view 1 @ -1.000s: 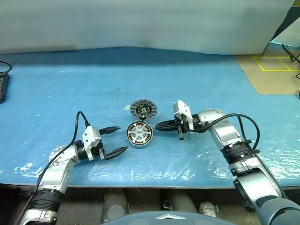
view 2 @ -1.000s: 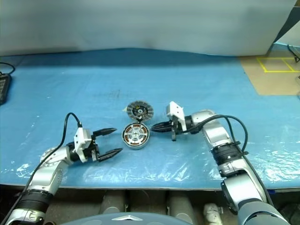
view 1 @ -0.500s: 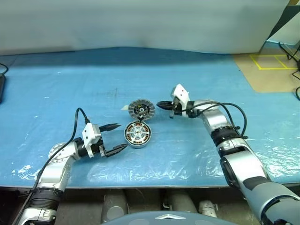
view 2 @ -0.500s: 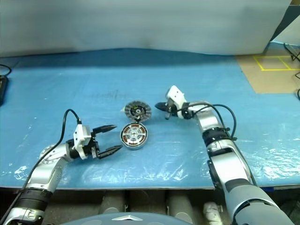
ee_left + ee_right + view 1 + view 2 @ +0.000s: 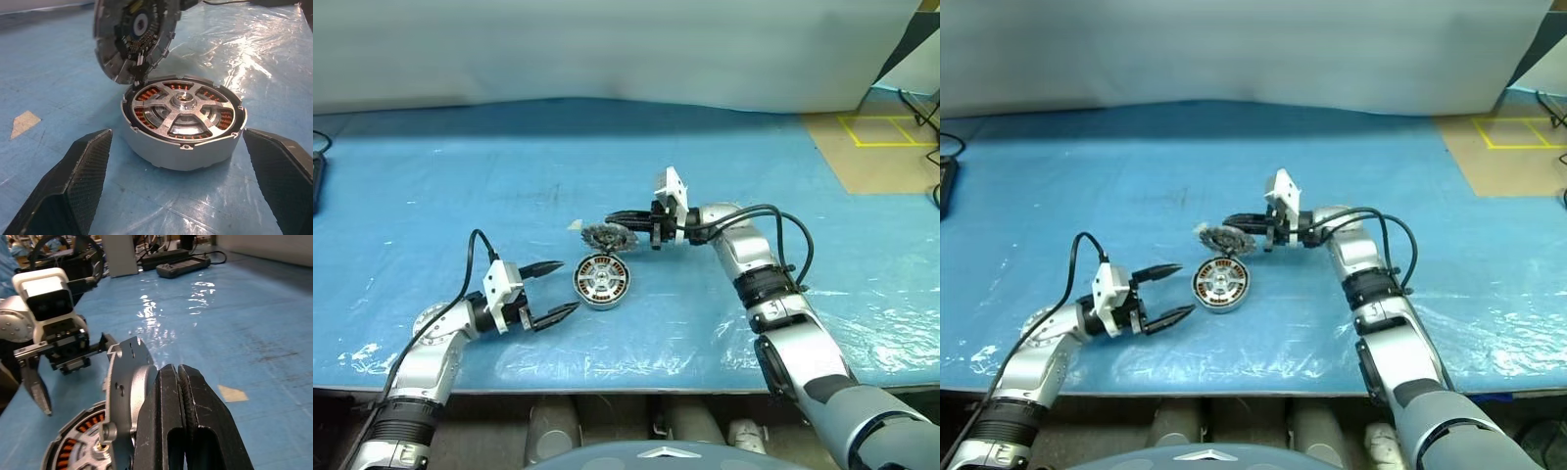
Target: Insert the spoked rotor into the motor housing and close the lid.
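Blue table [image 5: 431,186] | black device [image 5: 316,181] at far-left edge | tan label [image 5: 25,122] near lid [image 5: 608,237]

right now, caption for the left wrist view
Lid tilted on edge behind the housing, rotor already seated inside.

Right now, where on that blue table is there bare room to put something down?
Bare blue table lies behind the lid, toward the white wall, and far right. It is crowded at centre: left claw, motor housing and right claw sit close together.
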`<act>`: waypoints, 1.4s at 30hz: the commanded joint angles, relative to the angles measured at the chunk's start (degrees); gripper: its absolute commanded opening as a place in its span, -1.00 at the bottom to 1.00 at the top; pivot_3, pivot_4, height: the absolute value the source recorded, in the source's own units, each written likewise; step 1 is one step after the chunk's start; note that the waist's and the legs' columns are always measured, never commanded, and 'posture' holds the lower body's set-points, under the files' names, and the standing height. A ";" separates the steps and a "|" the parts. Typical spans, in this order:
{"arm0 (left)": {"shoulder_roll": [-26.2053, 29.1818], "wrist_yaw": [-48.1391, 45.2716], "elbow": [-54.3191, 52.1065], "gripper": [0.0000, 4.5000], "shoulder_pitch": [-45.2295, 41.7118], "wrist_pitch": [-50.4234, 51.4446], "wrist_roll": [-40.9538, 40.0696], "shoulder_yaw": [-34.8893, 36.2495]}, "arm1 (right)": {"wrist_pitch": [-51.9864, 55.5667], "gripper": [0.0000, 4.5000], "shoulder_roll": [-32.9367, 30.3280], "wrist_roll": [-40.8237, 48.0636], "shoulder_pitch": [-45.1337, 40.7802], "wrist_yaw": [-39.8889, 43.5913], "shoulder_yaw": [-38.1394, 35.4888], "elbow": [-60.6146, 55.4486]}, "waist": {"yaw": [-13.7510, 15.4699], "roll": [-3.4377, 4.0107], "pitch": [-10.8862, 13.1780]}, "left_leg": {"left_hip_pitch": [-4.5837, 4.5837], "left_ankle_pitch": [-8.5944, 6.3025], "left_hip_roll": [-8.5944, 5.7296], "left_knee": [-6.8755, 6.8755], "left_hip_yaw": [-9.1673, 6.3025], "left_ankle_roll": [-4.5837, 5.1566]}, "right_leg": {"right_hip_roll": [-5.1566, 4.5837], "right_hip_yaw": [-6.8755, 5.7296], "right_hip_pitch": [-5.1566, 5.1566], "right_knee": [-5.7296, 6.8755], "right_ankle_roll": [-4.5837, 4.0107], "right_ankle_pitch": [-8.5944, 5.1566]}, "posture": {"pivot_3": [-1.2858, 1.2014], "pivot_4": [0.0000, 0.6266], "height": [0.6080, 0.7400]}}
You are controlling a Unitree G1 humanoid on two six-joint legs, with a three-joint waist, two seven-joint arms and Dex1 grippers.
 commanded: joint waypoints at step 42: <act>1.40 0.17 -4.20 1.00 0.94 1.36 -1.19 1.74 | -7.81 -0.02 0.74 -1.64 6.48 0.92 7.23 -8.03 | -0.25 0.00 0.00 | 0.09 -0.01 -0.01 -0.10 0.02 -0.02 | 0.00 0.07 0.04 -0.09 0.01 -0.01 | 0.03 -0.52 1.00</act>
